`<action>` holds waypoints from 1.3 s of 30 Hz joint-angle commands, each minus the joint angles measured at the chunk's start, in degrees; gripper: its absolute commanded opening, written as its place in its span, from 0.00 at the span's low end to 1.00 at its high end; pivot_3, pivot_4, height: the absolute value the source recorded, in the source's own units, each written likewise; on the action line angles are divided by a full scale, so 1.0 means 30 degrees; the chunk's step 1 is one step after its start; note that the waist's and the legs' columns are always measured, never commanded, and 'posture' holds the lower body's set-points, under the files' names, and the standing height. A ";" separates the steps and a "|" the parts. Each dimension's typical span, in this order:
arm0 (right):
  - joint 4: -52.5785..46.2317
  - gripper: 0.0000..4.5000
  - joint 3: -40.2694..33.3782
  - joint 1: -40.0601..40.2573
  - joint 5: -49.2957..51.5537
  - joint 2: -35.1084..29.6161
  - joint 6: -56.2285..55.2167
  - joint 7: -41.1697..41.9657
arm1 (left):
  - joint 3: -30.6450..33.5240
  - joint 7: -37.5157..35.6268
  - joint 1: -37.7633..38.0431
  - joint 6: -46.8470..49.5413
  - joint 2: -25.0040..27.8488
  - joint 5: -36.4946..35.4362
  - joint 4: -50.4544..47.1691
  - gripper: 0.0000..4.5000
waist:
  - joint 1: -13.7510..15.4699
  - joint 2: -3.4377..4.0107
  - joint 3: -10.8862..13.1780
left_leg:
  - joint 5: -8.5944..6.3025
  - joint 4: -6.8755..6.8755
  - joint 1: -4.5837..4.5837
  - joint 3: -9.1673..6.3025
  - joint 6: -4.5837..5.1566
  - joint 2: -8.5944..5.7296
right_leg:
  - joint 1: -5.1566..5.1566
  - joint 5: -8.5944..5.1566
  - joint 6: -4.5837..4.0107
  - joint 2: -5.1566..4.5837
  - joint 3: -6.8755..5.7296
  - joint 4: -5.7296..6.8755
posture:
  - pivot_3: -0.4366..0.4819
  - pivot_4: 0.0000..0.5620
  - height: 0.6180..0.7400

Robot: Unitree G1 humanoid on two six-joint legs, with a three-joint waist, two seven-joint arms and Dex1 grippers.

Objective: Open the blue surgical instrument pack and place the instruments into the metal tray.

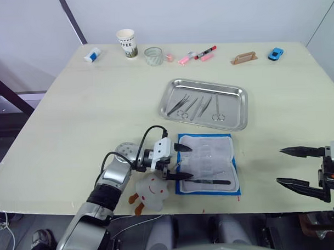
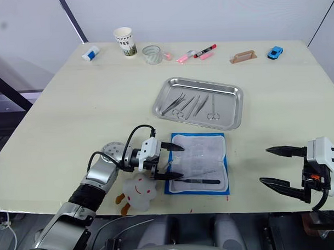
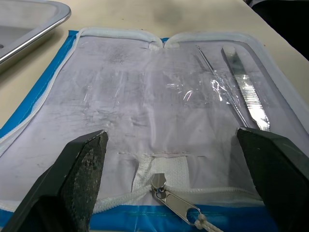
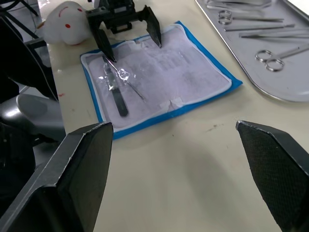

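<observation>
Both jaws spread, left gripper at the blue surgical instrument pack's left edge, right gripper over bare table.

A pale cream rectangular worktop stands against a plain white wall; a dark slanted metal bar crosses the wall behind it.

The light was bright and even, shadows soft. Glare shone on the metal tray and on the clear plastic film. Near fingers looked slightly blurred.
</observation>
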 commanded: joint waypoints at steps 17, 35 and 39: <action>-0.0759 0.48 1.3872 -0.8863 -0.6995 -0.0094 0.0397 -0.3783 | -0.0263 -0.0104 0.0325 0.1023 0.0219 0.0474 0.0397 1.00 | 0.0031 -0.0034 0.0022 | 0.0001 0.0024 -0.0022 -0.0022 -0.0001 0.0001 | -0.0011 0.0000 -0.0006 -0.0006 -0.0028 0.0002 | 0.48 0.27 1.00; 0.1356 0.48 1.6029 -0.9767 -0.9250 0.1790 -0.0364 -0.4271 | -0.0352 0.0161 0.0403 0.1339 0.0183 0.0525 -0.0078 1.00 | 0.0034 -0.0031 0.0022 | 0.0002 0.0040 -0.0014 -0.0026 -0.0001 -0.0002 | -0.0011 0.0002 -0.0009 -0.0009 -0.0031 0.0046 | 0.48 0.27 1.00; 0.1438 0.48 1.6004 -0.9747 -0.9312 0.2013 -0.0367 -0.4330 | -0.0331 0.0162 0.0431 0.1294 0.0204 0.0518 -0.0063 1.00 | 0.0032 -0.0031 0.0022 | 0.0002 0.0042 -0.0014 -0.0025 -0.0001 -0.0002 | -0.0011 0.0002 -0.0008 -0.0009 -0.0031 0.0047 | 0.48 0.27 1.00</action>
